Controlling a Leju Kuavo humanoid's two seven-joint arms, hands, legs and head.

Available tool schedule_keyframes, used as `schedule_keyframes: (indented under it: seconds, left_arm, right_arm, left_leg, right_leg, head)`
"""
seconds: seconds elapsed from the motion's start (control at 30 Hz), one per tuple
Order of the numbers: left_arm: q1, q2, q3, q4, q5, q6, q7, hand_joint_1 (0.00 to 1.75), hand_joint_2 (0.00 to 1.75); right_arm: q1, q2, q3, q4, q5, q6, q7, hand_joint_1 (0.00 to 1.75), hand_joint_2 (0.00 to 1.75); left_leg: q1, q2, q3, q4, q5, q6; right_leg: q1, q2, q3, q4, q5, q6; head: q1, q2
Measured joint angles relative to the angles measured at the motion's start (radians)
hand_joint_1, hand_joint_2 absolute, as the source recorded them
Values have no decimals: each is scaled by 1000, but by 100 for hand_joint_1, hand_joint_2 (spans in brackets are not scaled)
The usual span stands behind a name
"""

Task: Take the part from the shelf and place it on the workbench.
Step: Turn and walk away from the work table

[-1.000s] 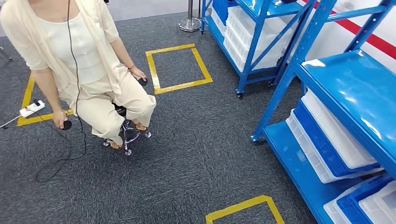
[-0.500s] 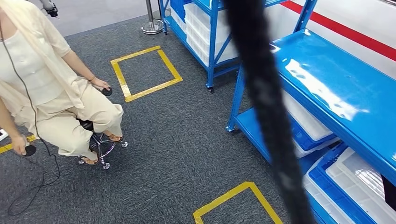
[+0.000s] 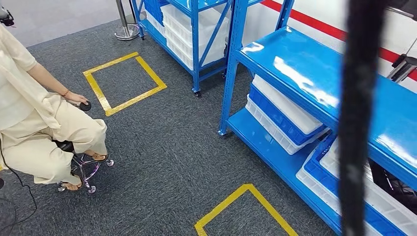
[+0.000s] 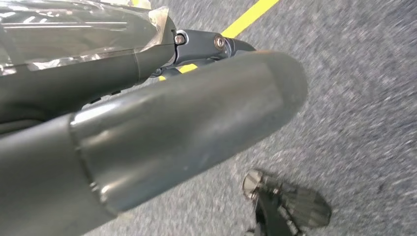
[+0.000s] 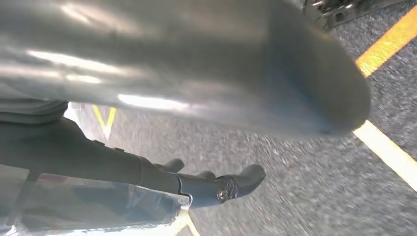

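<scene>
Right of frame, shelf (image 3: 314, 83): slid leftward as my camera turned.
Part: unseen; axis untellable.
My left hand (image 4: 162, 123), right hand (image 5: 196, 98): empty.

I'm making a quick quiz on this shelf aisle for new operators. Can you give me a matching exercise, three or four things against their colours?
Things:
1. shelf board
2. floor tape square
3. wall stripe
4. carpet

Colours:
A. red
B. dark grey
C. blue
D. yellow

Pairs: 1-C, 2-D, 3-A, 4-B
</scene>
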Motion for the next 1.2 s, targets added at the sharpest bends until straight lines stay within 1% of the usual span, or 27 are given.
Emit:
schedule_keyframes:
  seconds: [0.07,0.1,0.13,0.2,0.23,0.3,0.33,0.37,0.4,0.43,0.47,0.53,0.57,0.6,0.63,0.67,0.73,0.8,0.83,0.87,0.9,0.97,1.03,1.1,1.13,1.17,1.2]
  left_arm:
    - [2,0,0,0,-1,0,0,0,0]
    - [2,0,0,0,-2,0,0,0,0]
    - [2,0,0,0,-3,0,0,0,0]
    - [1,0,0,0,-6,-1,0,0,0]
    - [1,0,0,0,-7,-1,0,0,0]
    - [1,0,0,0,-8,-1,0,0,0]
    - [0,0,0,0,-9,-1,0,0,0]
    - [-3,0,0,0,-9,-1,0,0,0]
    - [-6,0,-1,0,-9,-1,0,0,0]
    - [-8,0,-1,0,-9,-1,0,0,0]
    - [-9,0,-1,0,-9,-1,0,0,0]
    - [-5,0,-1,0,-9,-1,0,0,0]
    - [-2,0,-1,0,-9,-1,0,0,0]
    - [0,0,-1,0,-9,-2,0,0,0]
    - [2,0,0,0,-9,-2,0,0,0]
    - [2,0,0,0,-9,-2,0,0,0]
    - [2,0,0,0,-9,-2,0,0,0]
    - [2,0,0,0,-9,-1,0,0,0]
    - [1,0,0,0,-9,-1,1,0,0]
    - [1,0,0,0,-9,-1,1,0,0]
    - [0,-1,0,0,-9,-1,1,0,0]
    - [0,-2,0,0,-9,-1,1,0,0]
    - [2,-2,0,0,-9,-1,1,0,0]
    - [3,-2,1,0,-9,-1,1,0,0]
    - [2,-2,0,0,-9,-1,0,0,0]
    - [2,-2,0,0,-9,-2,0,0,0]
    - [1,-2,0,0,-9,-4,0,0,0]
  right_arm:
    - [-1,0,0,0,-2,0,0,0,0]
    - [0,0,-1,0,-2,0,0,0,0]
    - [1,0,-2,0,-3,0,0,0,0]
    - [3,-1,-6,0,-5,-1,0,0,0]
    - [2,-2,-8,0,-6,-1,0,0,0]
    - [0,-2,-12,0,-6,-2,-1,0,0]
    - [0,-2,-14,0,-6,-2,-2,0,0]
    - [1,-3,-15,0,-6,-3,-3,0,0]
    - [3,-3,-16,0,-6,-3,-3,0,0]
    - [4,-3,-16,0,-6,-5,-3,0,0]
    - [3,-4,-16,0,-6,-6,-3,0,0]
    - [1,-3,-17,0,-7,-8,-3,0,0]
    - [1,-2,-17,0,-7,-8,-3,0,0]
    - [1,-1,-17,0,-7,-8,-3,0,0]
    - [2,-1,-17,0,-8,-8,-3,0,0]
    - [2,-1,-17,0,-9,-8,-3,0,0]
    - [2,0,-17,0,-10,-7,-3,0,0]
    - [-1,1,-17,0,-11,-7,-3,0,0]
    - [-1,1,-17,0,-11,-7,-3,0,0]
    - [0,1,-17,0,-12,-7,-3,0,0]
    - [1,1,-18,0,-12,-7,-3,0,0]
    - [0,0,-19,0,-12,-7,-3,0,0]
    - [-1,0,-19,0,-13,-7,-3,0,0]
    - [-1,0,-20,0,-14,-7,-3,0,0]
    - [1,0,-21,0,-15,-7,-3,0,0]
    - [2,-1,-22,0,-15,-7,-3,0,0]
    - [3,-2,-23,0,-15,-7,-3,0,0]
  left_leg:
    - [-3,30,-3,0,0,2]
    - [-4,44,-4,0,-1,2]
    - [-4,57,-4,1,-1,0]
    - [-2,79,-1,2,-5,-5]
    - [-5,89,0,5,-9,-11]
    - [-10,108,5,8,-15,-24]
    - [-11,117,9,8,-18,-30]
    - [-9,125,14,6,-19,-35]
    - [-5,121,17,10,-24,-42]
    - [-1,103,13,25,-38,-47]
    - [2,75,-1,62,-64,-52]
    - [4,22,-57,184,-132,-53]
    - [4,10,-86,244,-156,-53]
    - [4,5,-104,277,-160,-52]
    - [4,3,-105,274,-144,-51]
    - [5,-2,-89,234,-111,-49]
    - [10,-44,-33,107,-45,-46]
    - [10,-80,-3,34,-23,-43]
    - [6,-81,-2,28,-26,-40]
    - [3,-68,-1,24,-22,-33]
    - [2,-55,1,18,-17,-25]
    - [2,-27,5,1,-6,-8]
    - [0,4,6,-5,-2,0]
    - [-3,34,4,-4,-2,1]
    - [-3,48,3,-4,-3,0]
    - [-3,60,4,-4,-4,-1]
    - [-2,71,6,-4,-6,-4]
  right_leg:
    - [-5,-19,-62,125,-50,0]
    - [-8,-21,-75,153,-57,6]
    - [-11,-25,-65,139,-47,16]
    - [-18,-51,5,17,0,36]
    - [-16,-71,44,-50,22,41]
    - [-9,-93,83,-119,43,32]
    - [-3,-88,82,-125,46,25]
    - [-3,-77,82,-125,47,16]
    - [-7,-67,84,-127,48,9]
    - [-11,-58,85,-128,49,1]
    - [-15,-49,89,-130,51,-9]
    - [-13,-29,88,-131,53,-22]
    - [-10,-16,87,-130,54,-26]
    - [-8,-3,87,-130,54,-26]
    - [-7,11,88,-129,54,-26]
    - [-6,25,90,-128,54,-26]
    - [-4,49,90,-125,54,-24]
    - [-1,70,82,-122,57,-15]
    - [-1,80,77,-123,61,-8]
    - [-3,92,70,-127,64,1]
    - [-4,91,65,-126,66,7]
    - [-1,50,37,-83,44,9]
    - [-1,-3,-25,37,-12,0]
    - [-4,-19,-80,146,-49,2]
    - [-5,-22,-81,154,-46,9]
    - [-7,-28,-60,118,-29,18]
    - [-8,-41,-20,49,-4,27]
  head:
    - [1,0]
    - [1,0]
    - [2,0]
    - [3,0]
    - [4,0]
    - [2,0]
    - [0,0]
    - [-2,0]
    - [-4,0]
    - [-5,0]
    - [-7,0]
    - [-10,0]
    - [-11,0]
    - [-11,0]
    - [-10,0]
    - [-11,0]
    - [-11,0]
    - [-10,0]
    - [-9,0]
    - [-9,0]
    - [-10,0]
    - [-7,0]
    - [-4,0]
    - [-4,0]
    - [-3,0]
    - [-3,0]
    - [-3,0]
